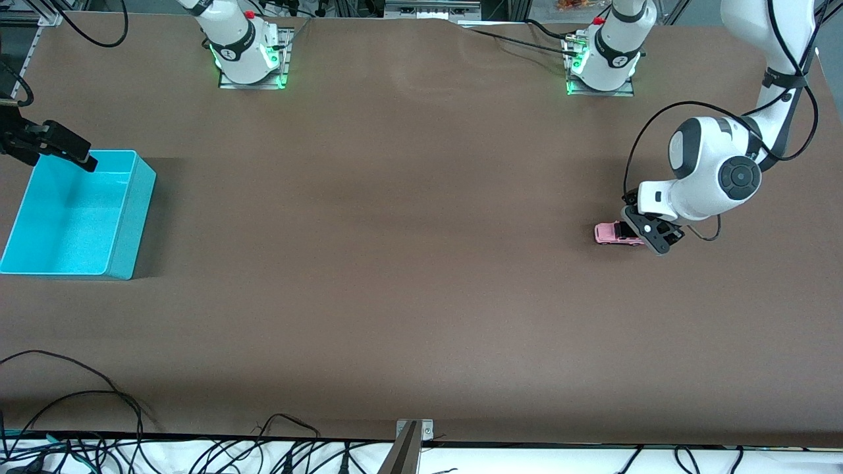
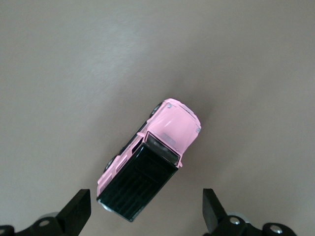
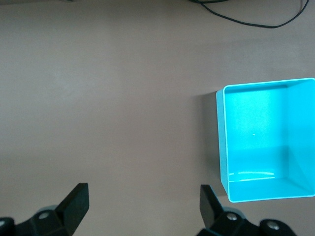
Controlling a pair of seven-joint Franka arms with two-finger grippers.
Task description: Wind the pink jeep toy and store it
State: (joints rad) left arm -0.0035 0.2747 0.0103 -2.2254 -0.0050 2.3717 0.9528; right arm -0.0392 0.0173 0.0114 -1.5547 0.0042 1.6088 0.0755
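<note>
While open, left hand [image 2: 146, 211] is above pink jeep toy [image 2: 147, 166].

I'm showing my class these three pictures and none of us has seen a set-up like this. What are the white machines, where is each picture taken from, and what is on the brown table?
The white machines are two robot arms bolted along one edge of a table, each ending in a two-finger gripper. The wide picture comes from a high camera facing them. The other two come from small cameras on the arms' wrists, looking down past the dark fingertips.

Two things lie on the table. A tiny pink jeep with a black roof sits toward the left arm's end. A turquoise bin, with nothing visible inside, sits toward the right arm's end.

The left gripper is above the jeep with its fingers open; nothing is held. The right gripper is also open, above the table beside the bin.
</note>
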